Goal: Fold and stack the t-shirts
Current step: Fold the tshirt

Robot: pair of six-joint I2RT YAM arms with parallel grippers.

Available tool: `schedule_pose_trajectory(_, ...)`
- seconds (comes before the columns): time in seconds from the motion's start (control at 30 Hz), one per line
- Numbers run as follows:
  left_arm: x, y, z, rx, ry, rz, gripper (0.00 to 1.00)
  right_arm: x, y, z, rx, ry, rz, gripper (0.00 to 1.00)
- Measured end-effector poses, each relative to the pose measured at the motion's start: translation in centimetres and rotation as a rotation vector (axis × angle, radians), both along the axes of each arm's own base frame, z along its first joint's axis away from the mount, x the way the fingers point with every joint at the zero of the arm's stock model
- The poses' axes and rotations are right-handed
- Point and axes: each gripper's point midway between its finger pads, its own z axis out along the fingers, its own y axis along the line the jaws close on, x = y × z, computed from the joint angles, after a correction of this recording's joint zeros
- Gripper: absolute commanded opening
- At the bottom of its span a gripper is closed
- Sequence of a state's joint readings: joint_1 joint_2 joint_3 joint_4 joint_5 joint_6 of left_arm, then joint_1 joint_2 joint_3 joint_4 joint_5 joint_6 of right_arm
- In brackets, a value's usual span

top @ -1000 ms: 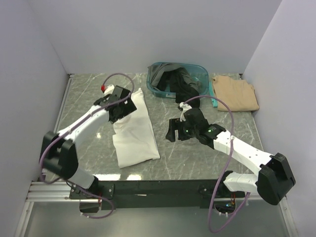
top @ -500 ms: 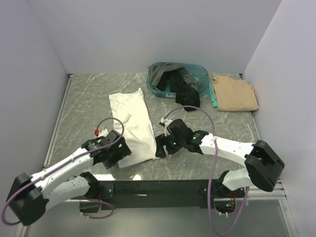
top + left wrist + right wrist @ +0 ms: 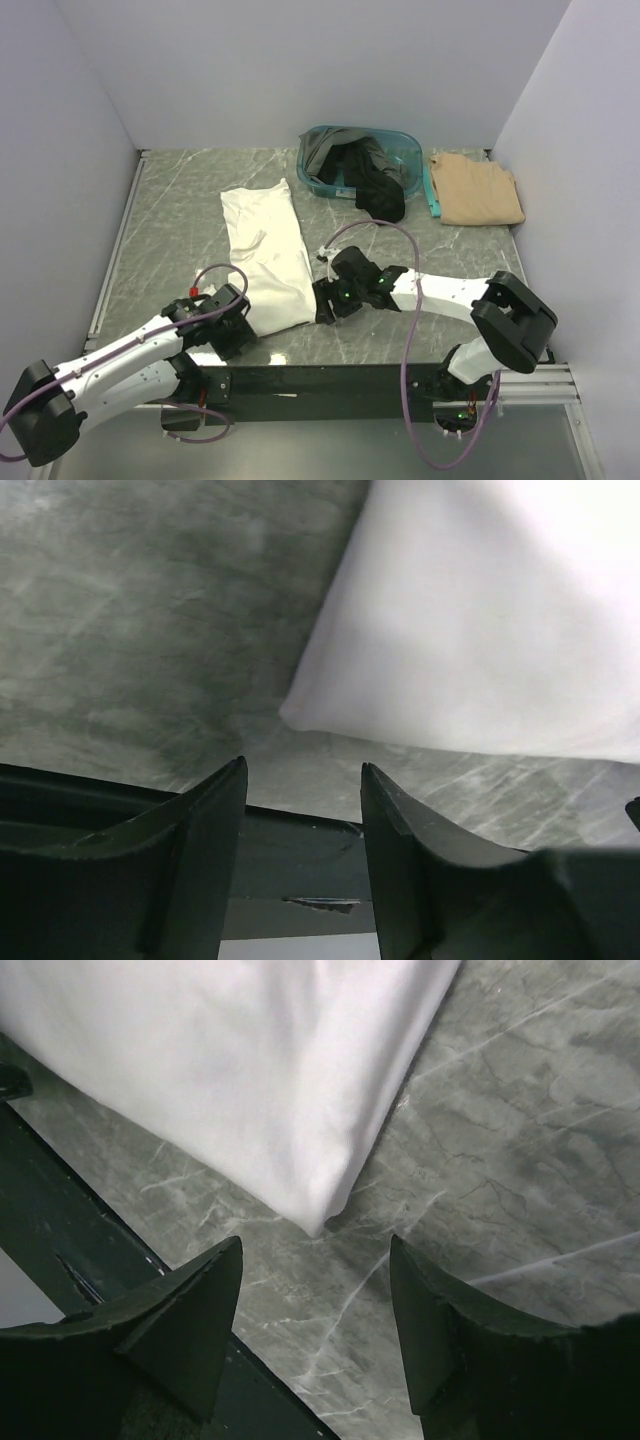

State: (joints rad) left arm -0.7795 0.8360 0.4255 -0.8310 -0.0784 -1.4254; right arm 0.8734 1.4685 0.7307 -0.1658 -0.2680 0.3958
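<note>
A white t-shirt [image 3: 265, 255], folded into a long strip, lies flat left of the middle of the table. My left gripper [image 3: 236, 326] sits low at its near left corner, open, nothing between the fingers; the left wrist view shows that corner [image 3: 330, 705] just ahead of the left gripper [image 3: 303, 772]. My right gripper [image 3: 322, 303] is open beside the near right corner [image 3: 325, 1215], which lies just ahead of the right gripper [image 3: 315, 1250]. A tan t-shirt [image 3: 478, 190] lies folded at the back right. Dark t-shirts [image 3: 365, 172] fill the teal basket [image 3: 318, 138] and hang over its edge.
The black base rail [image 3: 320, 380] runs along the near table edge, on the near side of both grippers. White walls enclose the table at left, back and right. The basket stands at the back centre, touching the tan shirt's side.
My left arm swung from the shirt's far end back to its near left corner. My right arm moved left to the near right corner. Both pairs of jaws narrowed.
</note>
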Motion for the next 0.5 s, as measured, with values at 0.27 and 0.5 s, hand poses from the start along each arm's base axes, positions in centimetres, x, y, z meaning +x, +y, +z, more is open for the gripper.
schedule_pose_trajectory(0.27,-0.2,0.4,-1.1,0.054,0.048,0.007,0.44,-0.6,0.1,-1.0,-0.024,0.019,0.016,0.6)
schedule_pose_trajectory(0.5,1.0,-0.5,-1.1,0.069,0.038,0.008,0.42,-0.9,0.3,-1.7,-0.035,0.026,0.027,0.59)
